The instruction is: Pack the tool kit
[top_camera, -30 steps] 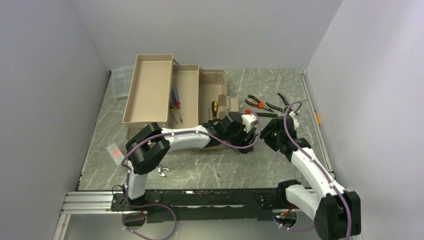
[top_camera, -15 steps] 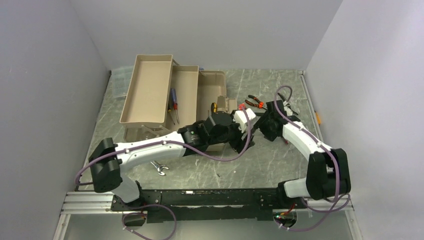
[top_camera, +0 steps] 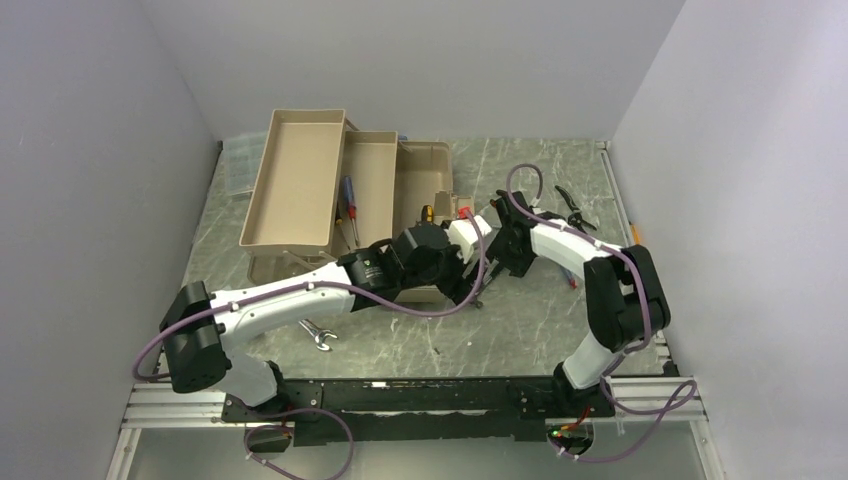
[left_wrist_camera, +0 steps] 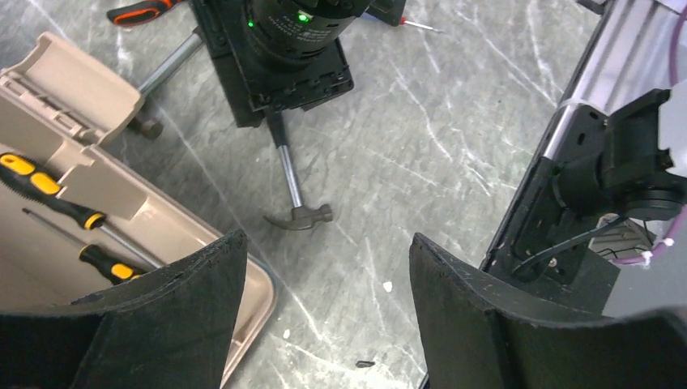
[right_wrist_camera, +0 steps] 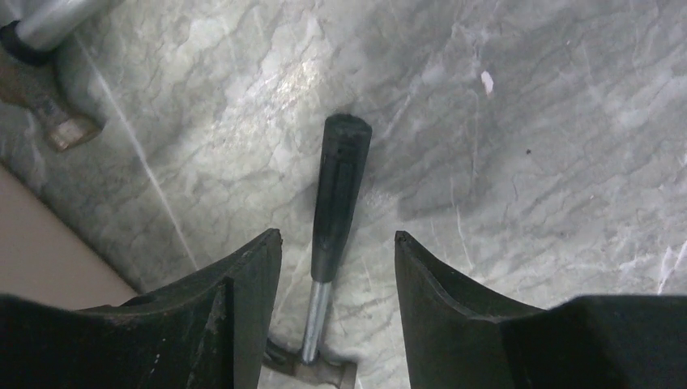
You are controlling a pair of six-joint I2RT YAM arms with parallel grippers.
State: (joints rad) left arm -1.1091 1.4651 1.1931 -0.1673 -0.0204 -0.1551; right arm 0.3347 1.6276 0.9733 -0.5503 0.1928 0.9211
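Note:
The tan toolbox (top_camera: 425,172) stands open with its trays (top_camera: 300,180) folded out to the left. Black-and-yellow screwdrivers (left_wrist_camera: 61,203) lie in its bottom. A claw hammer (right_wrist_camera: 339,182) with a black grip lies on the table right of the box. My right gripper (right_wrist_camera: 337,237) hangs open just above it, one finger on each side of the handle, not touching. My left gripper (left_wrist_camera: 326,237) is open and empty over the table by the box's corner, facing the hammer's head (left_wrist_camera: 301,217). A second hammer (left_wrist_camera: 162,73) lies by the box.
A steel wrench (top_camera: 318,335) lies on the table in front of the box. Black pliers (top_camera: 570,203) lie at the back right, and an orange-handled tool (left_wrist_camera: 142,10) is near the right arm. A clear organiser (top_camera: 240,160) sits against the left wall.
My right arm has swung left toward the toolbox, so its gripper now straddles the hammer handle. The left arm has stretched out and then drawn a little to the left.

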